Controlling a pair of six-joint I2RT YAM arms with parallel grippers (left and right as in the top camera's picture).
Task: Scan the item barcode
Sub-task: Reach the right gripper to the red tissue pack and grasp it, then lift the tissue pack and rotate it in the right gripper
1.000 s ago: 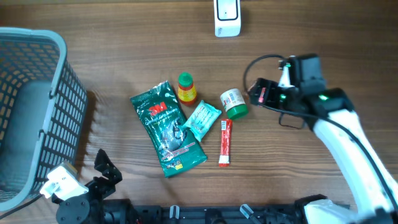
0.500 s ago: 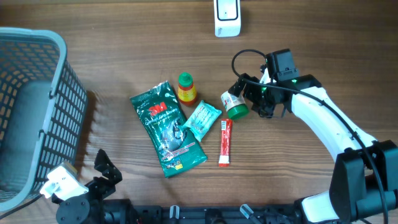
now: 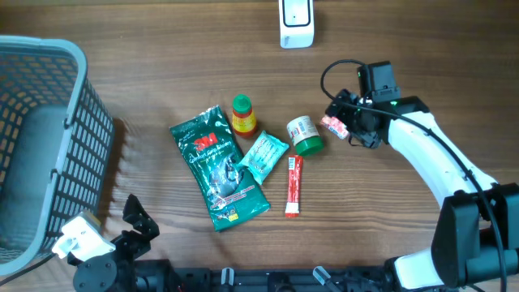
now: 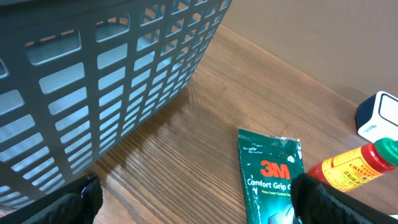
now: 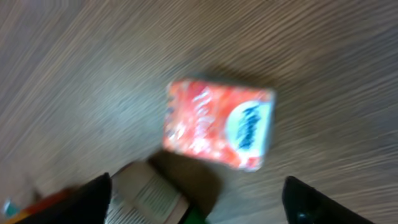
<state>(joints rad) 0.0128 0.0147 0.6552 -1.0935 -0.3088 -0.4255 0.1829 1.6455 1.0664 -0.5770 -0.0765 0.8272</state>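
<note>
A small red-orange packet (image 5: 217, 130) lies flat on the wood just ahead of my right gripper (image 5: 199, 208), which is open with its dark fingertips (image 5: 93, 199) wide apart and holding nothing. From overhead the packet (image 3: 333, 124) sits at the tip of the right gripper (image 3: 349, 123). A white jar with a green lid (image 5: 152, 199) lies low between the fingers, left of the packet; overhead it is the jar (image 3: 306, 135). The white scanner (image 3: 297, 23) stands at the far edge. My left gripper (image 4: 202, 202) is open near the front left.
A grey slatted basket (image 3: 40, 138) fills the left side. In the middle lie a green 3M pouch (image 3: 217, 169), a yellow bottle with a green cap (image 3: 243, 115), a teal sachet (image 3: 263, 156) and a red stick pack (image 3: 293, 185). The left wrist view shows the pouch (image 4: 270, 180).
My right arm swung left to the jar, then drew back a little to the right. The red-orange packet now shows on the table at its tip. The left arm has not moved.
</note>
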